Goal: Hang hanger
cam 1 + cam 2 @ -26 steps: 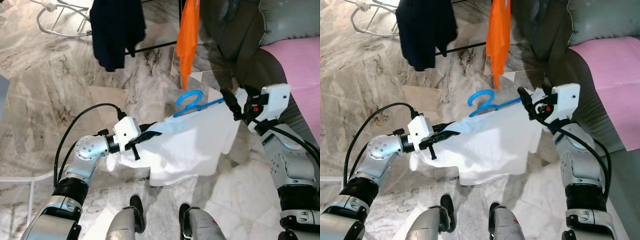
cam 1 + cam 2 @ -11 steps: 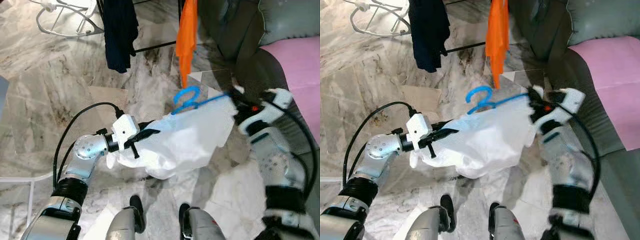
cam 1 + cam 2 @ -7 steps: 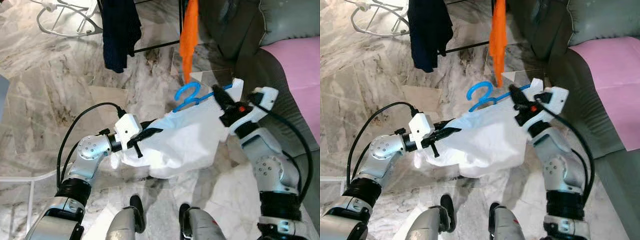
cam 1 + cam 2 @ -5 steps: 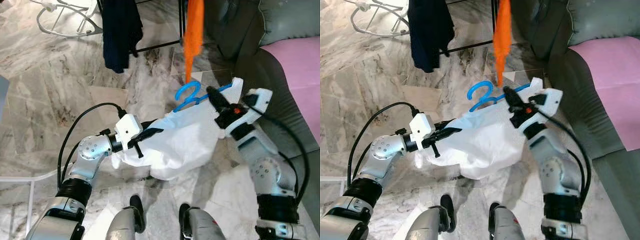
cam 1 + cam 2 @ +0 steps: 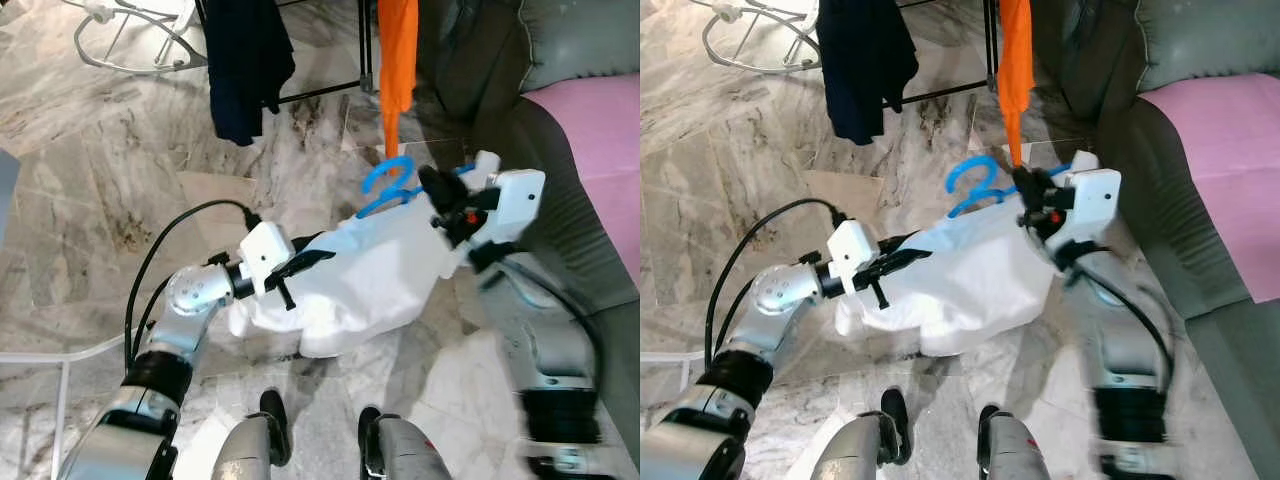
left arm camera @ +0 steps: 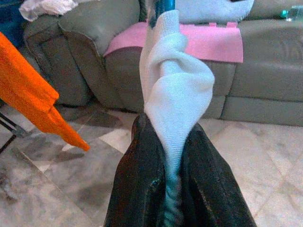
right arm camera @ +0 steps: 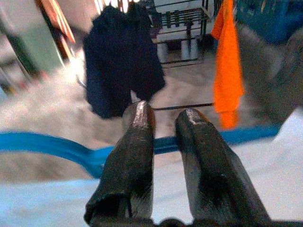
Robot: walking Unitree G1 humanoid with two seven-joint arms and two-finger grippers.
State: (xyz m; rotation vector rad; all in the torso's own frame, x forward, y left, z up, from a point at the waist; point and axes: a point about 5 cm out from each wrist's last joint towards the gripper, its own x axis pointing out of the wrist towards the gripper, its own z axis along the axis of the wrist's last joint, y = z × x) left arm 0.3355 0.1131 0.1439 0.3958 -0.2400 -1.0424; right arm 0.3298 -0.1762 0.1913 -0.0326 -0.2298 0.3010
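Observation:
A blue plastic hanger carries a white shirt and is between my two arms above the marble floor. My left gripper is shut on the shirt-covered left end of the hanger; in the left wrist view, white cloth and blue plastic are pinched between the black fingers. My right gripper is partly open at the hanger's right arm just beside the hook. The right wrist view shows the blue hanger bar running across behind the fingers. The hook sits right under an orange garment.
A dark navy garment and the orange one hang from a rack ahead, with its black base bar on the floor. A grey sofa with a pink cloth stands at the right. White tube frames lie at the far left.
My right gripper has moved left along the hanger, toward the hook. The left arm has followed to the right, and the shirt has bunched up.

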